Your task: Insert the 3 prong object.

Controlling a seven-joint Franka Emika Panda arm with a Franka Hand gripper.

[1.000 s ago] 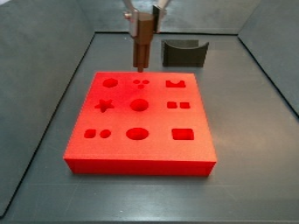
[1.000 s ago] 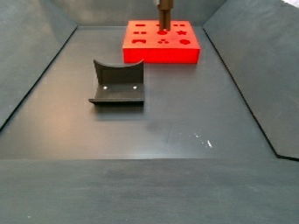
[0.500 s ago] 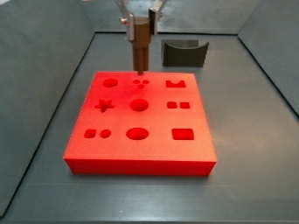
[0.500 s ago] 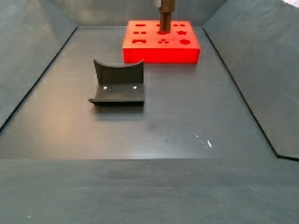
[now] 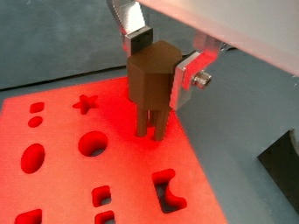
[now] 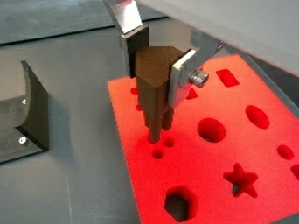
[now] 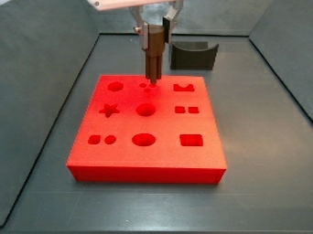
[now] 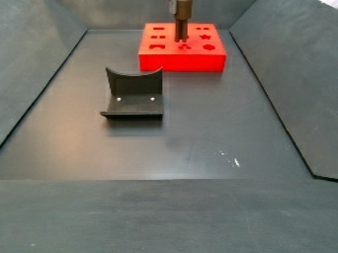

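One relation decides the coming move: the 3 prong object (image 5: 153, 87) stands upright, clamped between the plates of the gripper (image 5: 158, 61), its prong tips just above, but slightly to the side of, the three small holes (image 7: 148, 85) of the red block (image 7: 146, 164).

The 3 prong object (image 5: 149, 87) is brown; the gripper (image 5: 156, 72) holding it above the block (image 7: 146, 128) is silver; the block is bright red; the fixture (image 8: 132, 94) is dark grey.

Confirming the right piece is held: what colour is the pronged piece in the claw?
Brown, wood-coloured: the slim 3 prong object, clamped in the claw, clearest in a wrist view.
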